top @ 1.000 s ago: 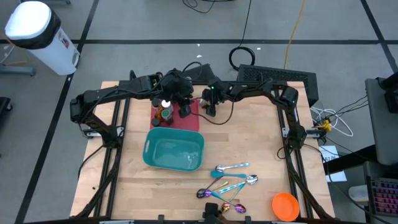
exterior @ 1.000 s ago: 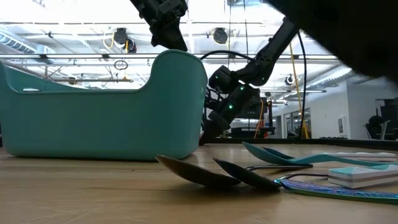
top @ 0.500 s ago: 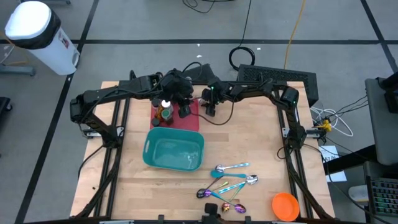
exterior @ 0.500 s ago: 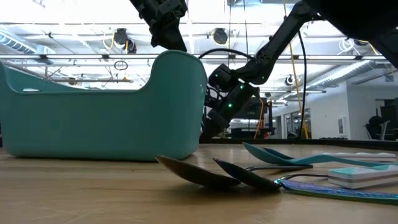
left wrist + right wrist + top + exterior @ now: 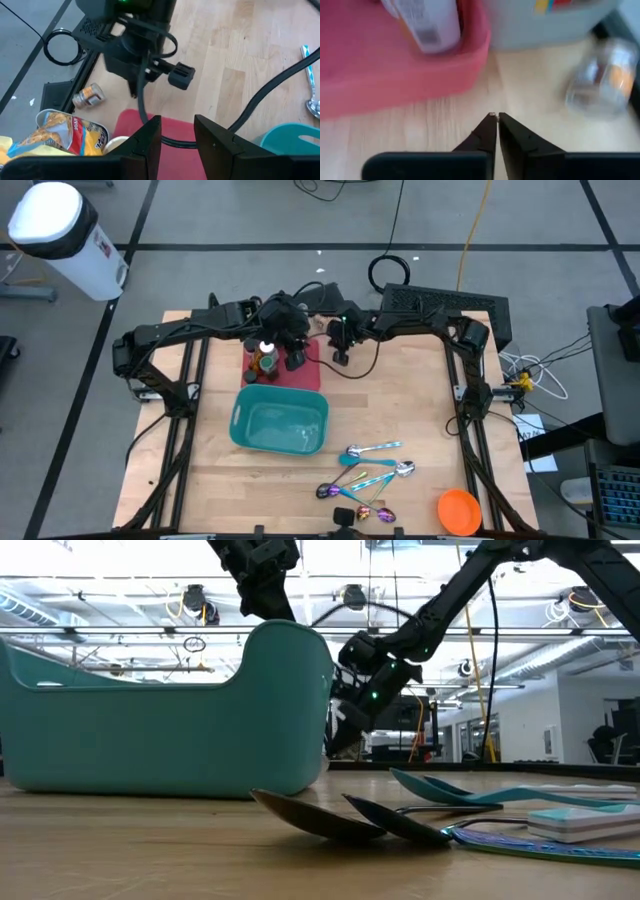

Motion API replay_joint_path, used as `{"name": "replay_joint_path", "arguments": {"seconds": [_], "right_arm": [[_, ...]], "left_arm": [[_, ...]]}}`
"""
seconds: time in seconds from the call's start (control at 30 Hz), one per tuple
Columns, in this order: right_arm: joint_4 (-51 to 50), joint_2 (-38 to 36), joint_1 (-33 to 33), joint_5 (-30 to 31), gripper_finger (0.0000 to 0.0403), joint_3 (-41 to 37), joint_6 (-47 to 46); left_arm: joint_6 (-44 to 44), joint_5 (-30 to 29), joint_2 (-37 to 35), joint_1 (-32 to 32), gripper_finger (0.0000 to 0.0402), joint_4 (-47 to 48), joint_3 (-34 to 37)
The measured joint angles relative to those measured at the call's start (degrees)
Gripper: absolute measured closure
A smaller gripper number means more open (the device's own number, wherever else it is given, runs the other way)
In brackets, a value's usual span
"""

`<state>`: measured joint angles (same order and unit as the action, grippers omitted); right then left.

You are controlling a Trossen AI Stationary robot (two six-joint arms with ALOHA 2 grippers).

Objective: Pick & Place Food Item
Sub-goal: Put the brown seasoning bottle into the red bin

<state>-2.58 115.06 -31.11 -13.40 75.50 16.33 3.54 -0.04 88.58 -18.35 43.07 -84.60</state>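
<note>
1. Hovering right gripper (image 5: 496,116) just right of red tray (image 5: 300,370); fingers pinched together, nothing between them.
2. Left gripper (image 5: 177,131) over tray, part open, empty.
3. Jar (image 5: 601,85) lies on table beyond tray's far edge; risk: mistaking this empty close for a catch.

a cluster of spoons (image 5: 368,472) and an orange bowl (image 5: 459,510) lie on the wooden table (image 5: 420,410), with a white bin (image 5: 60,235) standing on the floor beyond it.
</note>
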Motion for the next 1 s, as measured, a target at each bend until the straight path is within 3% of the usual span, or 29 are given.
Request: {"name": "replay_joint_path", "arguments": {"seconds": [0.13, 0.27, 0.4, 0.5, 0.77, 1.0], "right_arm": [[-1.14, -2.95, -0.52, 0.51, 0.0345, -0.06, 3.19], [3.33, -5.21, -2.47, 4.81, 0.0262, 1.29, 4.08], [-4.11, -3.88, -6.48, 2.08, 0.0181, 10.28, -0.56], [-7.52, 0.25, -8.04, 1.27, 0.0142, 16.42, -0.72], [-13.35, 10.73, -7.40, -1.66, 0.0136, 23.65, 3.17], [-15.00, 12.40, -5.99, -3.18, 0.0146, 23.57, 4.31]], "left_arm": [[0.67, 0.00, 0.00, -0.44, 0.0277, -0.27, 0.00], [0.73, 2.34, -0.11, -2.26, 0.0277, -1.65, 0.74], [1.19, 7.87, -0.63, -4.57, 0.0277, -4.62, 4.18], [1.11, 9.75, -0.55, -6.06, 0.0277, -5.08, 6.09], [1.50, 10.79, -1.63, -6.92, 0.0277, -5.34, 6.93], [2.62, 10.82, -4.26, -6.29, 0.0277, -5.53, 6.90]]}}
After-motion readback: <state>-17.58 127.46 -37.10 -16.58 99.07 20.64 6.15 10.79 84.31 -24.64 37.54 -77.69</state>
